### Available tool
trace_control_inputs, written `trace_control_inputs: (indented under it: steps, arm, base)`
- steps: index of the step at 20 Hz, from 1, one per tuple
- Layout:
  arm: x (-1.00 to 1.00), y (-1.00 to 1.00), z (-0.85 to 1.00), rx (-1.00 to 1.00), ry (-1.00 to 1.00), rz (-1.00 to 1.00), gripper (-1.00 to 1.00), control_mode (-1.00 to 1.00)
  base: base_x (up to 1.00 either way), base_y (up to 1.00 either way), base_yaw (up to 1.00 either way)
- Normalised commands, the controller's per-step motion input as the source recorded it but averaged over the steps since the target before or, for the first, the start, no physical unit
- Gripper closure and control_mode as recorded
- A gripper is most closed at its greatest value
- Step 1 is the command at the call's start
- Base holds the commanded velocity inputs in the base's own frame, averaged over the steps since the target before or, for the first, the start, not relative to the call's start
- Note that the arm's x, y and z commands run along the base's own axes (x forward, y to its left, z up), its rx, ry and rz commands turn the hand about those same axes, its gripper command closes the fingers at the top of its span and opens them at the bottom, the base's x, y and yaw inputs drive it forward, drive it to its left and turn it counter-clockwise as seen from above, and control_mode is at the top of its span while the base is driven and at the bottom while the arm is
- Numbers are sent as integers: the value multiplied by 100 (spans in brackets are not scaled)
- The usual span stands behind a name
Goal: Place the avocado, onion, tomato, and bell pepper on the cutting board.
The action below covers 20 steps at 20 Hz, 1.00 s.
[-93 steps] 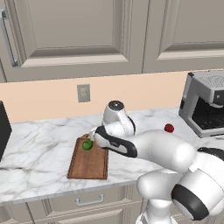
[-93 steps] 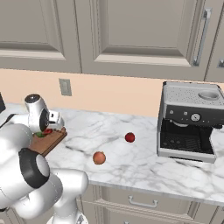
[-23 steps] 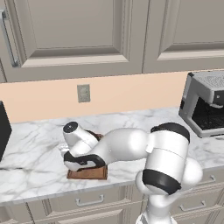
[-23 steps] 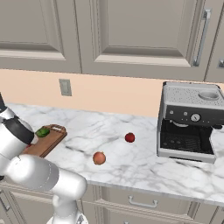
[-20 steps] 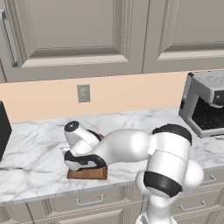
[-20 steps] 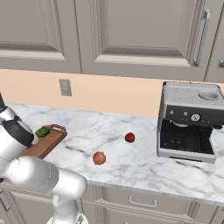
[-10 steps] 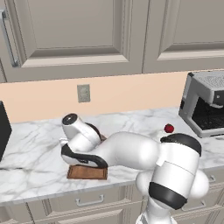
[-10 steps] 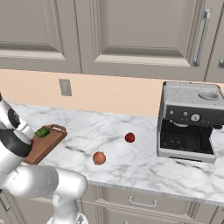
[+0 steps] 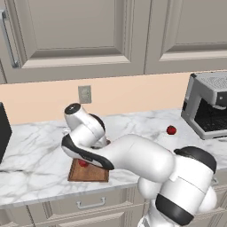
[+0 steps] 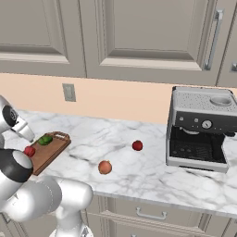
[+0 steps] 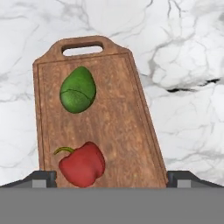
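Pepper delivered, two items left.
Your tool (image 11: pixel 112 177) stood released above the cutting board (image 11: pixel 118 131); the bell pepper (image 11: pixel 82 164) had joined the avocado (image 11: pixel 78 89), while tomato (image 10: pixel 137 146) and onion (image 10: pixel 105 167) waited on the desk (image 10: pixel 152 173).

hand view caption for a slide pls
Avocado and red bell pepper resting on the cutting board, marble counter around.

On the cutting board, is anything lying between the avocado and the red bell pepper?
No. In the hand view, bare wood of the cutting board separates the avocado from the bell pepper; they lie apart, not touching.
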Motion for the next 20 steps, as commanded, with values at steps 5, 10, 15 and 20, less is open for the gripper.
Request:
trace_control_inputs:
  steps: [5,10,15,20]
  arm:
    - [-21,-51,20,0,11,-8,-100,-100]
    - [-12,-58,10,0,10,-7,-100,-100]
    - [-2,-60,5,0,12,-6,-100,-100]
    - [0,-65,0,0,11,-7,-100,-100]
  base:
    - [0,0,0]
    - [0,0,0]
    - [0,0,0]
    - [0,0,0]
